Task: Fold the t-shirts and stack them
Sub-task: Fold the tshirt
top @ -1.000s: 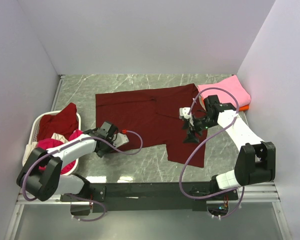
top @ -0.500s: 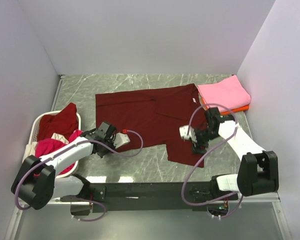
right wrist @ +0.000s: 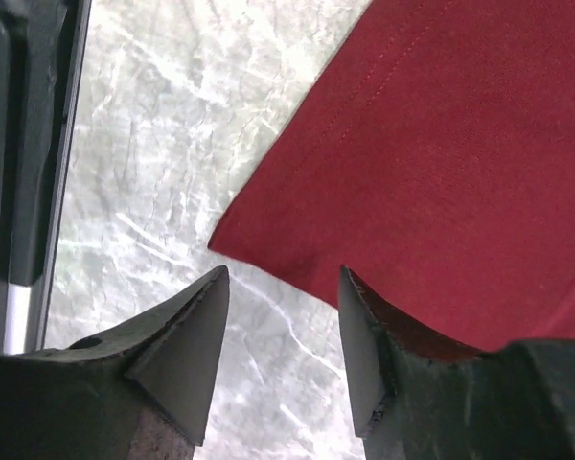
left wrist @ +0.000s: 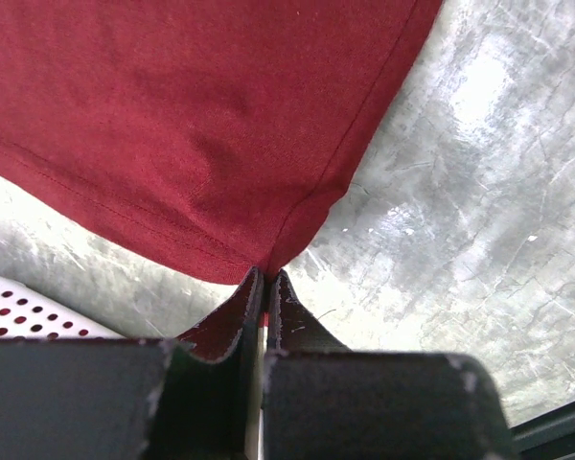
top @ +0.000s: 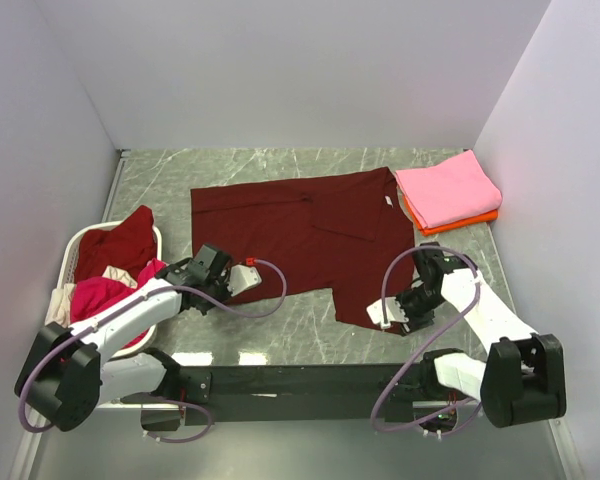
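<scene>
Jaws of the left gripper (left wrist: 265, 278) are clamping shut on the very tip of one hem corner of the large dark maroon soft-cloth t-shirt (left wrist: 192, 115), the rest of it lying just ahead of the fingers on the grey marbled tabletop (top: 310, 320). The right gripper (right wrist: 283, 278) is hovering low with its jaws standing apart and grasping nothing. A corner of the shirt's sleeve end is lying just ahead of the gap, and the cloth is running past one finger. Whether that finger is touching the cloth cannot be told from the wrist view.

Trouble could be coming from both sides. The left pinch is holding so little fabric that a lift may be pulling it free. The right jaws, set slightly off the corner, may be closing on bare table or pushing the sleeve into a wrinkle, leaving the fold crooked.

Beside the left gripper, a white perforated plastic basket (top: 75, 250) is holding three visible garments: a dark red garment (top: 120, 240), a magenta garment (top: 105, 290) and, probably, a cream garment (top: 58, 300). Between the grippers and beyond them, one shirt is lying spread. Well beyond the right gripper, two are lying stacked: a folded pink t-shirt (top: 448, 188) lying on a folded orange t-shirt (top: 460, 222).
</scene>
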### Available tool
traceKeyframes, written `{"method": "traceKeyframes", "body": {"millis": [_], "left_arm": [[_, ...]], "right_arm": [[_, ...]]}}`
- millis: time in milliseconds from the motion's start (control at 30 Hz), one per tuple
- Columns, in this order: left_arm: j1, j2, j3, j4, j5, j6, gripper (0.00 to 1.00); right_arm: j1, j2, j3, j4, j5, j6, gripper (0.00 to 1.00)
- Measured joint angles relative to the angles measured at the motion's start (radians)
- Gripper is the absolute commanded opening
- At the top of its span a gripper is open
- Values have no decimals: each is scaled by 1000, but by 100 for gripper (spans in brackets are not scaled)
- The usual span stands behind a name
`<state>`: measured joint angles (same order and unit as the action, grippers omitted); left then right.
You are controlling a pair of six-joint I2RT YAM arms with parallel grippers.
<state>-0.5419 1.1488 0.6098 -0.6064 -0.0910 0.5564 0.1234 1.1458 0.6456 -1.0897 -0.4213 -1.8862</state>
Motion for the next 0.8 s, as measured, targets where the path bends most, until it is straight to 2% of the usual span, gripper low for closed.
{"method": "traceKeyframes", "body": {"millis": [333, 567, 633, 800], "left_arm": [[-1, -15, -5, 2, 0, 0, 0], [-1, -14, -6, 3, 0, 0, 0], [-1, -14, -6, 3, 0, -1, 0], [-1, -15, -11, 4, 0, 0, 0]], "right_arm": [[0, 28, -97, 13, 64, -46, 48], [2, 55, -83, 27, 62, -34, 42], [7, 55, -83, 33, 62, -27, 39], [16, 55, -82, 60, 61, -4, 22]]}}
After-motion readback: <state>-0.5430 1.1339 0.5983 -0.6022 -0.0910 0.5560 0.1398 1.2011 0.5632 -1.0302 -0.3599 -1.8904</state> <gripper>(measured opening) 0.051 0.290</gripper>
